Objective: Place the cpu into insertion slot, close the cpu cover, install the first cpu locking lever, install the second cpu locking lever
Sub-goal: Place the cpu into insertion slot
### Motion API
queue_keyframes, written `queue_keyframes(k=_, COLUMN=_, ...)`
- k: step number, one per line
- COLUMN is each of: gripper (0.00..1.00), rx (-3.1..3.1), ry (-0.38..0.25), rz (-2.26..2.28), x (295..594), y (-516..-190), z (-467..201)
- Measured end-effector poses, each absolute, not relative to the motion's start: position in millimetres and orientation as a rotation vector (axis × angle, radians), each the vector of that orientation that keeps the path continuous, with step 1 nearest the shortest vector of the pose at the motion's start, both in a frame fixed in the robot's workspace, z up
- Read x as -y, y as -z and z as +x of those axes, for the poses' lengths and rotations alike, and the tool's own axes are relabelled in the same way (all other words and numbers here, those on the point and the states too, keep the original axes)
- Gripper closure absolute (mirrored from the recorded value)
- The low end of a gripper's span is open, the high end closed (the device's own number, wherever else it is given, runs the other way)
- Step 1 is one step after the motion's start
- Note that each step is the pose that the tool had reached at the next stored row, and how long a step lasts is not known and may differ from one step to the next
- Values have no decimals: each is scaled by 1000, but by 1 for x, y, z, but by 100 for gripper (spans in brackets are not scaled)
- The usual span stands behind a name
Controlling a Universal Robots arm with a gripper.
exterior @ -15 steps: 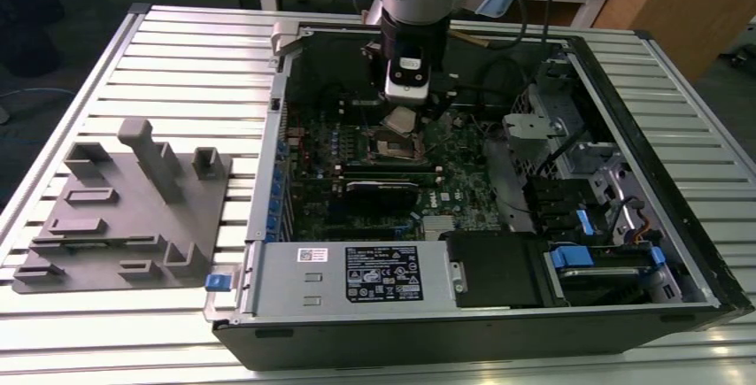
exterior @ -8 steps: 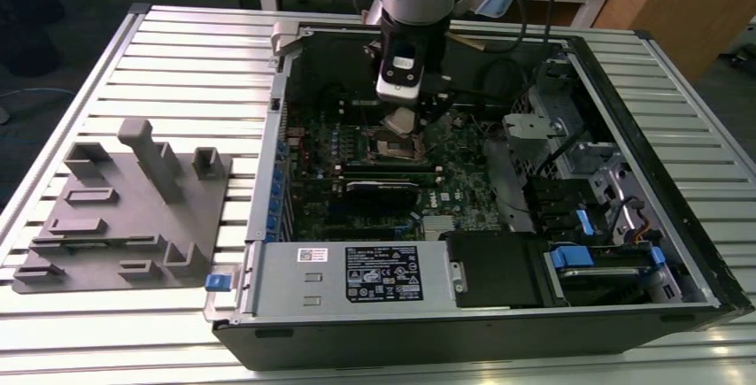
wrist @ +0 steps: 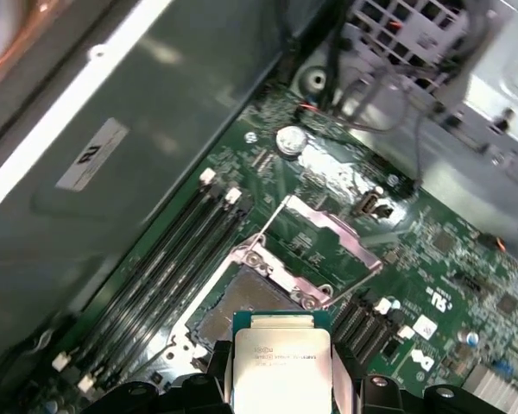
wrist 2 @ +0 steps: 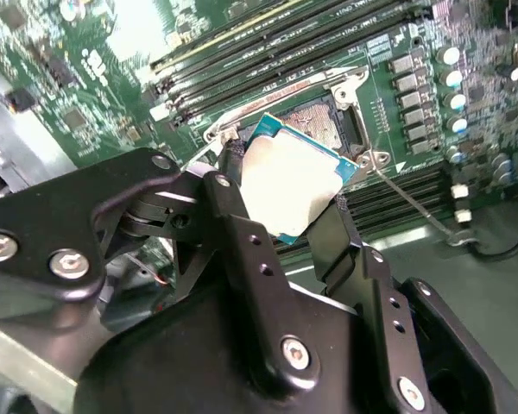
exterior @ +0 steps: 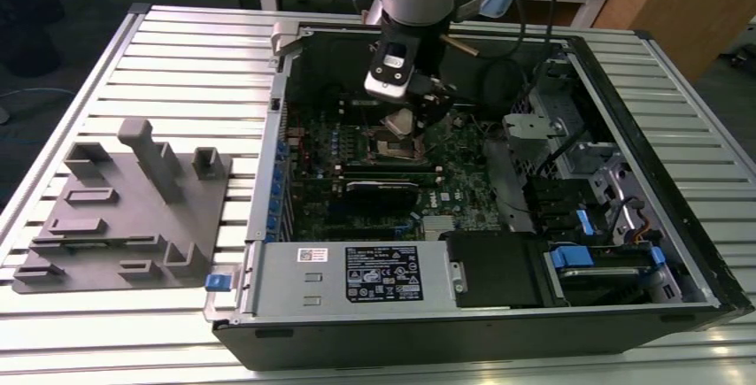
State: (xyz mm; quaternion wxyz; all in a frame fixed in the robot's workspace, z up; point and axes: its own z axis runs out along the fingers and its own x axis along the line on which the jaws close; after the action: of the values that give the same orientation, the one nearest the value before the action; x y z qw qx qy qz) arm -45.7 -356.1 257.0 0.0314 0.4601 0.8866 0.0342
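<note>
My gripper [wrist 2: 285,194] is shut on the cpu [wrist 2: 295,179], a flat square chip with a silvery top and green edge, pinched by two opposite edges between black fingers [wrist 2: 233,185]. In the exterior view the gripper [exterior: 402,121] hangs inside the open case, just above the insertion slot [exterior: 396,146]. In the first wrist view the cpu [wrist: 281,362] is above and slightly off the dark square insertion slot [wrist: 229,306], apart from it. The cpu cover [wrist: 321,226] stands flipped open beside the slot. A thin locking lever [wrist 2: 414,203] sticks out, released.
Long black memory slots [wrist: 164,267] run along one side of the socket. A silvery power supply box [exterior: 354,274] sits at the case's near side, and drive bays with cables [exterior: 590,190] on the exterior view's right. A grey fixture plate [exterior: 130,208] lies outside the case.
</note>
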Motion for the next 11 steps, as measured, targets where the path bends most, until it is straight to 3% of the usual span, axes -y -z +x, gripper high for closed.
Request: queue_keyframes(k=11, gripper=46, rx=-2671, ry=-102, rz=1522, x=356, y=-256, z=-46)
